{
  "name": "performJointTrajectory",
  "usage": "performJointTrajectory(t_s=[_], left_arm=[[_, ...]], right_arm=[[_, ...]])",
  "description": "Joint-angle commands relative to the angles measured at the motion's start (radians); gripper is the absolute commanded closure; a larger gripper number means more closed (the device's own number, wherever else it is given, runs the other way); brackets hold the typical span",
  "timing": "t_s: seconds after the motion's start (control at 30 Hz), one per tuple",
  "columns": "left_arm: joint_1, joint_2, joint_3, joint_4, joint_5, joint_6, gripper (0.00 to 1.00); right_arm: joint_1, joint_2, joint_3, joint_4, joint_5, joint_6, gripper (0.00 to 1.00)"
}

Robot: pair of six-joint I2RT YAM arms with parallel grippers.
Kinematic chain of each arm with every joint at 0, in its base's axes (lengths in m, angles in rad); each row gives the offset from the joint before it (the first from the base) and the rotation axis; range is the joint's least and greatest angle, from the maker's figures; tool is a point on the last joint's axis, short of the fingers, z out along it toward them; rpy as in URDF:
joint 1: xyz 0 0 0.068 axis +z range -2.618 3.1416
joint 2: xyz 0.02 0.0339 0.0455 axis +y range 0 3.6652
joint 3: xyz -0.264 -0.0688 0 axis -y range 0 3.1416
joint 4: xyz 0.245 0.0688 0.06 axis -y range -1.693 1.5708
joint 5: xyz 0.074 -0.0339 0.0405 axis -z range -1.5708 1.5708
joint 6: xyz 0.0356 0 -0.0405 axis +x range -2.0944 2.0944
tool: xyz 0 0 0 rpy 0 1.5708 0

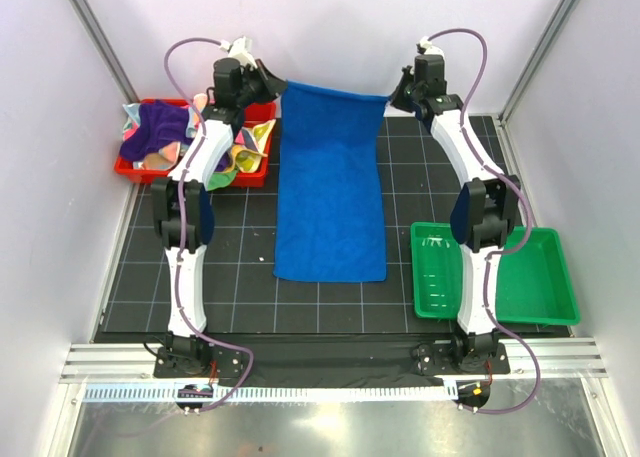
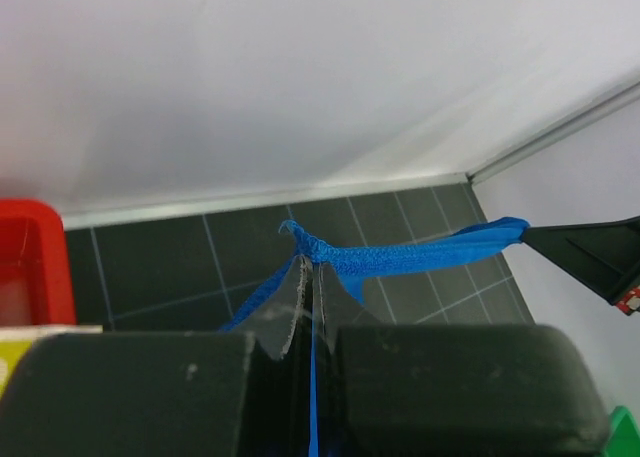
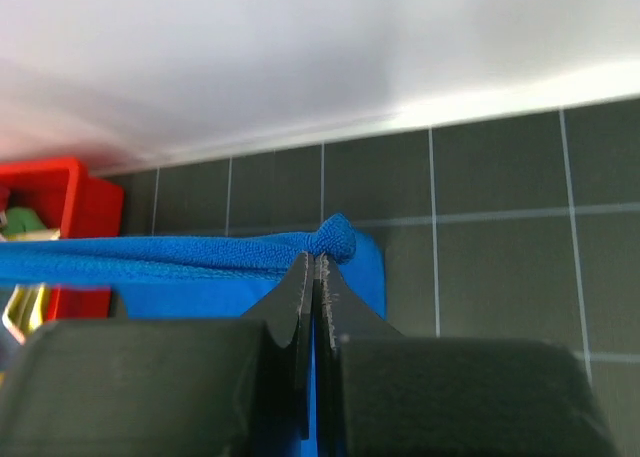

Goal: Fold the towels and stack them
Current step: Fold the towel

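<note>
Cloth stretched between two robot arms: a blue towel ran lengthwise down the middle of the black gridded mat, its near end lying flat and its far edge lifted and pulled into a taut line close to the back wall. The left gripper was clamped fully closed on the towel's far left corner, with a small bunch of blue fabric poking out above the fingertips in the left wrist view. The right gripper was likewise pinched tight on the far right corner, where the right wrist view showed a rounded nub of cloth squeezed between the two closed fingers and the raised edge running off to the left. Both arms reached away from their bases at the near edge of the table, one on each side of the towel. At far left sat a red tray holding a loose heap of crumpled cloths, among them a purple towel and a teal-and-yellow towel, with the left arm passing over the tray's right half. At near right stood a green tray, the right arm crossing above its left side, well apart from the blue towel.
</note>
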Motion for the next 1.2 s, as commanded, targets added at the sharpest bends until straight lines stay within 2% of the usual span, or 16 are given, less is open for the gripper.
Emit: performJointTrajectory(t_s=[0.0,0.27,0.73,0.93,1.17], left_arm=[[0.038,-0.125,-0.063,0.089,-0.037,-0.006,1.0],[0.038,-0.312,-0.387,0.166,-0.049,-0.032,1.0],[0.021,-0.562,-0.84,0.203,-0.066,-0.066,1.0],[-0.003,-0.655,-0.968,0.2,-0.112,-0.089,1.0],[-0.025,-0.77,-1.087,0.112,-0.188,-0.107,1.0]], right_arm=[[-0.027,-0.154,-0.075,0.03,0.025,0.012,0.99],[-0.027,-0.309,-0.332,0.057,-0.04,0.055,0.99],[0.004,-0.539,-0.732,0.068,-0.096,0.134,0.99],[0.033,-0.636,-0.852,0.057,-0.075,0.136,0.99],[0.055,-0.734,-0.988,0.062,-0.066,0.148,0.99]])
